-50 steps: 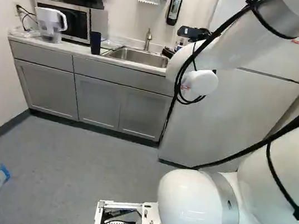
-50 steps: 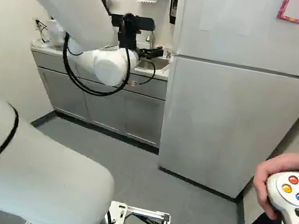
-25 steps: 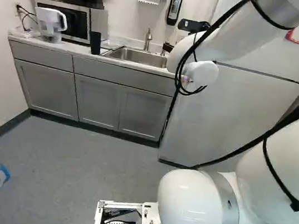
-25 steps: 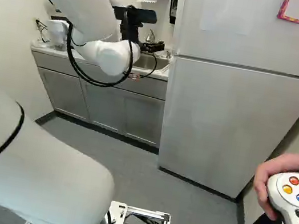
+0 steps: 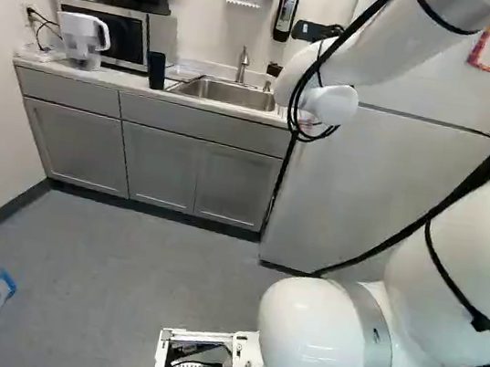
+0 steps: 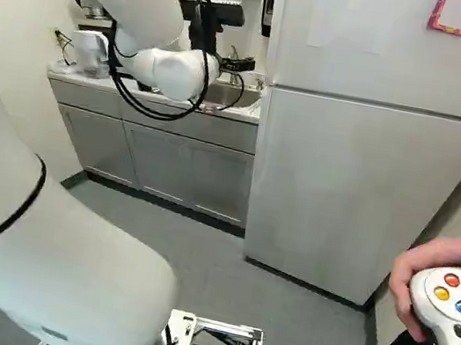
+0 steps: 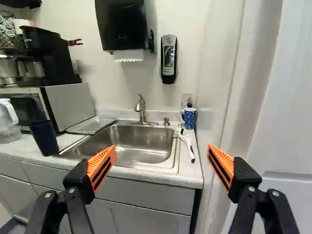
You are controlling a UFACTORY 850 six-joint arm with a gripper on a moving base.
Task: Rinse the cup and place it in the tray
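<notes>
In the right base view my gripper is up in front of the sink. The wrist view shows the gripper with its orange-padded fingers wide apart and nothing between them. Ahead, a blue cup with a white pattern stands at the back of the counter, between the sink and the wall. A tall dark tumbler stands on the sink's other side, near the microwave. Beside the basin on that side lies a flat tray. The faucet rises behind the basin.
A white-handled brush lies beside the sink. The microwave, a coffee maker and a water pitcher line the counter. A fridge stands close beside it. At the right base view's edge, hands hold a controller.
My arm's upper part has shifted; its wrist and the gripper sit higher in both base views, and slightly further left in the left one. The base has stayed put.
</notes>
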